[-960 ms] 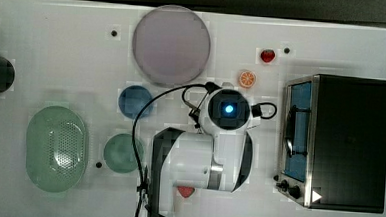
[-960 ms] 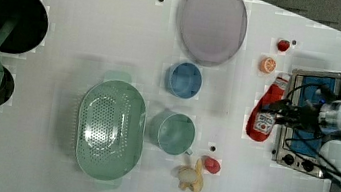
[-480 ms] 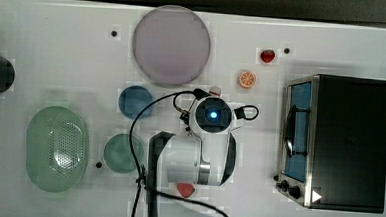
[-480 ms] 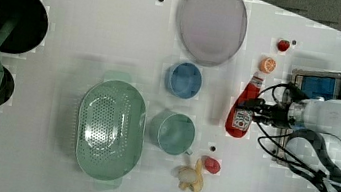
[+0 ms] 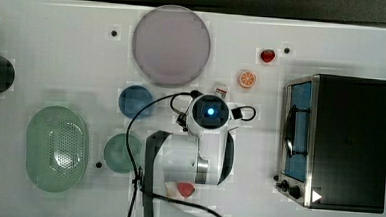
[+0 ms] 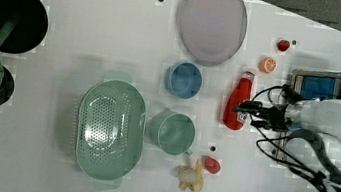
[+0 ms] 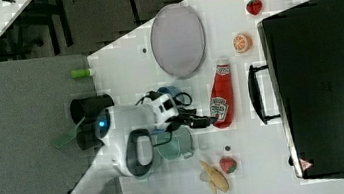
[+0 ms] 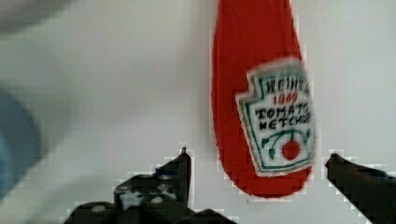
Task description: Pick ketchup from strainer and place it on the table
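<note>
The ketchup (image 6: 237, 101) is a red bottle with a white label, lying flat on the white table (image 6: 92, 24) between the blue bowl and the toaster oven. In the wrist view the ketchup (image 8: 261, 102) lies lengthwise, and my gripper (image 8: 258, 156) stands open around its base, with a gap on each side. The left view shows my gripper (image 6: 249, 113) at the bottle's lower end, and so does the right view, with my gripper (image 7: 208, 119) beside the ketchup (image 7: 222, 99). The pale green strainer (image 6: 110, 128) sits far off with nothing in it. My arm covers most of the bottle in the top view, leaving its white cap (image 5: 221, 90) in sight.
A toaster oven (image 5: 339, 141) stands at the top view's right. A grey plate (image 5: 171, 45), a blue bowl (image 5: 135, 101) and a teal mug (image 5: 121, 152) are nearby. An orange slice (image 5: 247, 79), a strawberry (image 5: 268, 56) and a banana (image 6: 192, 177) lie about. Black pans (image 6: 10, 18) hold a green spatula.
My arm carried the ketchup toward the left view's left, away from the oven. The bottle now lies on the table and the fingers have spread off it.
</note>
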Controlling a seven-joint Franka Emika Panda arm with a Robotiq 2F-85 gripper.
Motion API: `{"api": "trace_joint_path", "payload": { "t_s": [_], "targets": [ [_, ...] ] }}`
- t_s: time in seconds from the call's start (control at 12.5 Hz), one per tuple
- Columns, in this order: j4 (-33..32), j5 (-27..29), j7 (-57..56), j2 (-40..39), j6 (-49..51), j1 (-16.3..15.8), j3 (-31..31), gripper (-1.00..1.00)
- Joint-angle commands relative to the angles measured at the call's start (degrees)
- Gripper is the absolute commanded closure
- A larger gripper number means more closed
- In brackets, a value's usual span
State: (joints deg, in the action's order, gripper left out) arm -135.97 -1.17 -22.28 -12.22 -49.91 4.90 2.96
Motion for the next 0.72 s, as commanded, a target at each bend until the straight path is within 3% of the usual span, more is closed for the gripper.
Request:
{"api": "trace_joint_path", "payload": {
  "t_s": [0.08, 0.4, 0.72],
  "targets": [
    [10.92, -0.16, 7.77, 10.25, 8.07, -0.57, 0.51, -1.0],
    [27.57, -0.16, 20.9, 12.48, 33.6, -0.61, 2.0, -1.0],
    [39.36, -0.02, 23.83, 11.77, 45.1, -0.59, 2.57, -1.0]
  ]
}}
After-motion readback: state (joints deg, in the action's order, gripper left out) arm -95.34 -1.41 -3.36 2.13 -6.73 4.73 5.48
